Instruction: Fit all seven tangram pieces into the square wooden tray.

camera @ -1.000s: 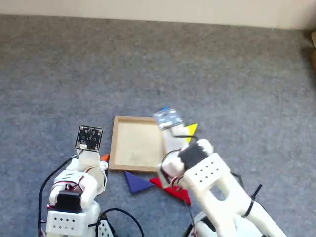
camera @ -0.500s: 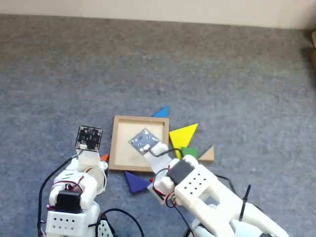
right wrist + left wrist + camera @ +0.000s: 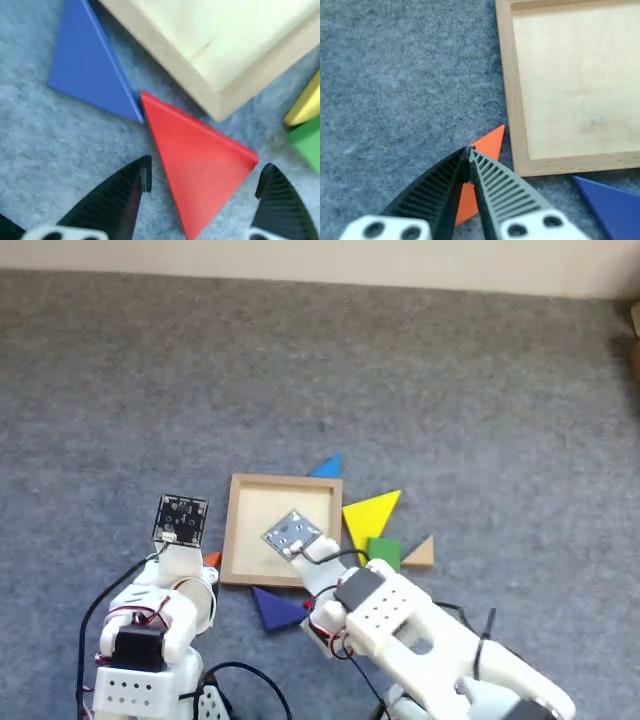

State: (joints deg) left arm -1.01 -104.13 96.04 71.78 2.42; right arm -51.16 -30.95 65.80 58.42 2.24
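Right claw (image 3: 205, 175), spread wide, has swung from over the yellow triangle (image 3: 368, 512) to hang over the red triangle (image 3: 200, 150), which lies flat on the surface (image 3: 450, 390) just off the tray (image 3: 170, 65) corner. A first grasp looks near. Left claw (image 3: 469, 150), pressed together, stays above the orange triangle (image 3: 487, 142).

High view looks down; both close wrist views share the tray (image 3: 507, 75).
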